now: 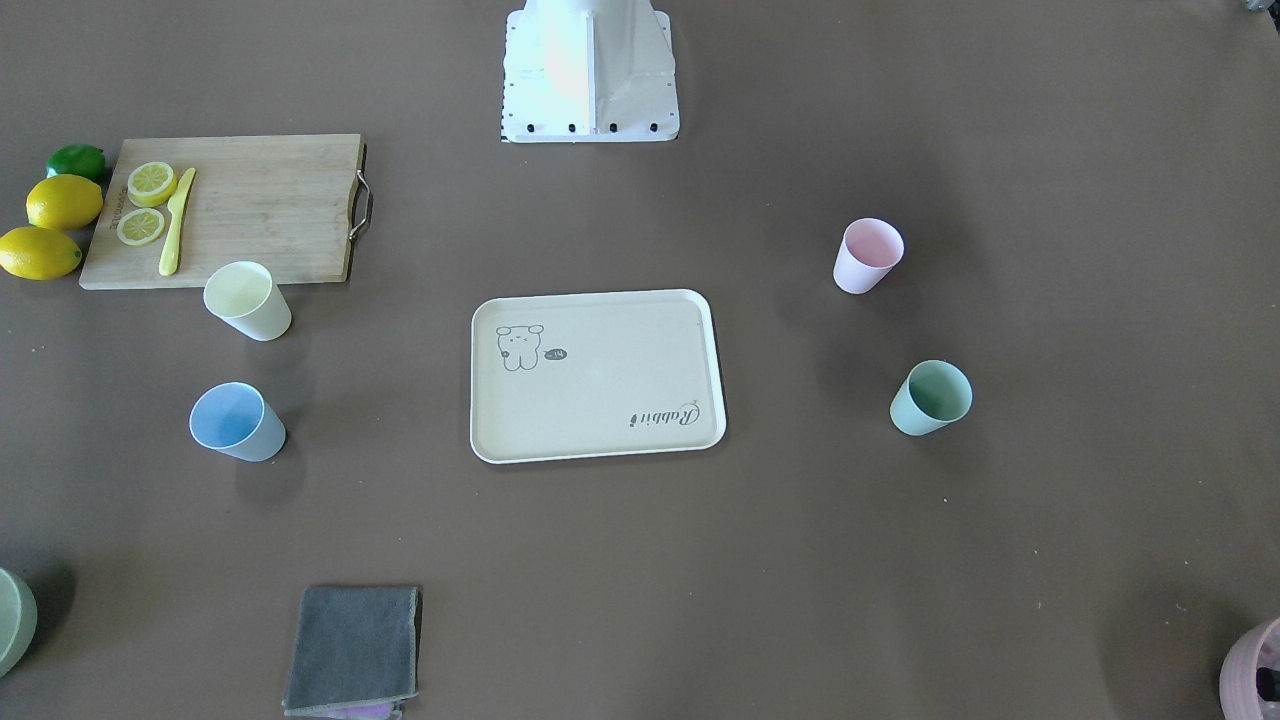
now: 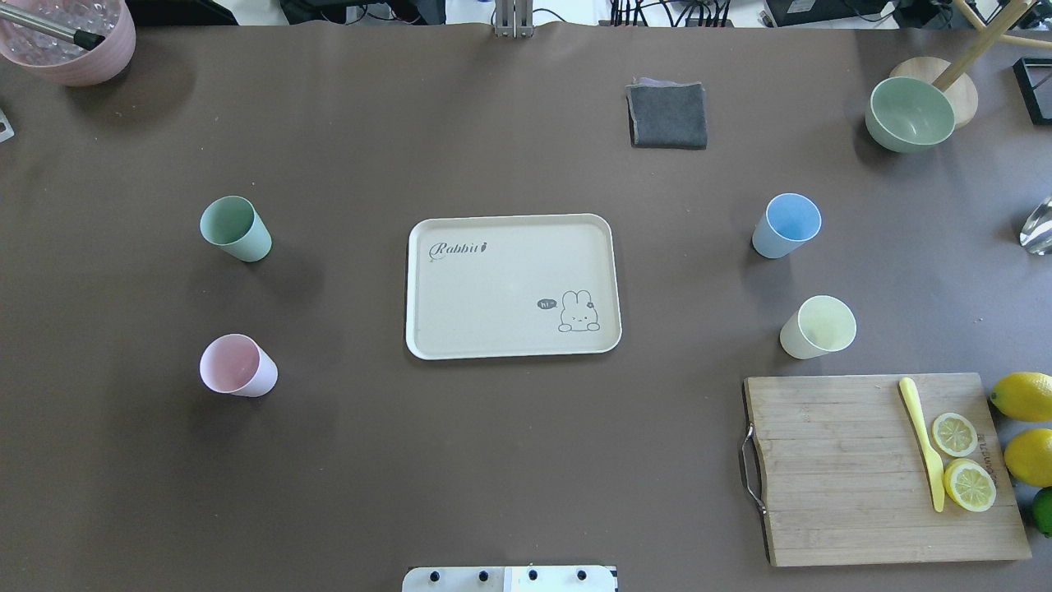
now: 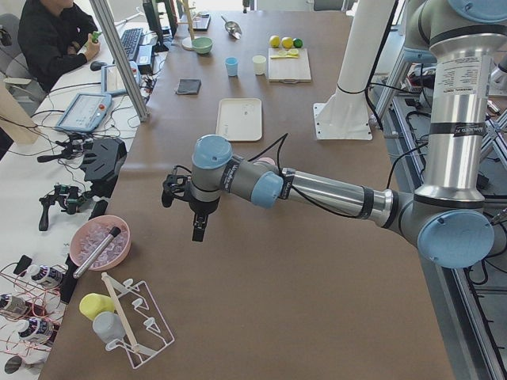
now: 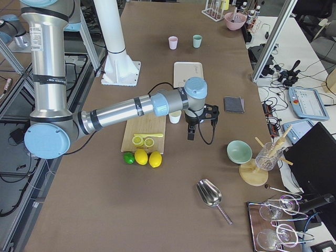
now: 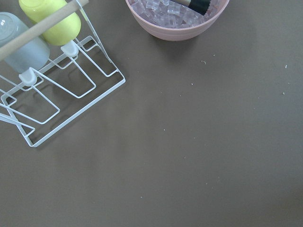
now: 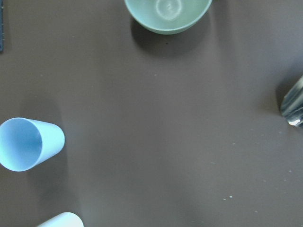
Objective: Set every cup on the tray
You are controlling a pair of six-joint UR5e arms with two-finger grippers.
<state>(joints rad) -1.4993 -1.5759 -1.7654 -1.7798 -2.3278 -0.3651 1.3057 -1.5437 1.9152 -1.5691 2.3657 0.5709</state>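
The cream tray (image 2: 493, 288) lies at the table's middle with nothing on it. All four cups stand upright on the table, apart from the tray. The mint green cup (image 2: 235, 228) and the pink cup (image 2: 237, 366) are on its left in the overhead view. The light blue cup (image 2: 786, 225) and the pale yellow cup (image 2: 818, 326) are on its right. My left gripper (image 3: 198, 229) hangs over the table's left end, beyond the mint and pink cups. My right gripper (image 4: 190, 135) hangs near the yellow cup (image 4: 175, 116). I cannot tell whether either is open.
A wooden cutting board (image 2: 855, 493) with lemon slices and a yellow knife lies front right, with whole lemons (image 2: 1023, 395) beside it. A grey cloth (image 2: 667, 115) sits at the back near the middle, and a pale green bowl (image 2: 910, 113) sits far right. A pink pot of ice (image 2: 70, 37) and a wire rack (image 5: 57, 94) are at the left end.
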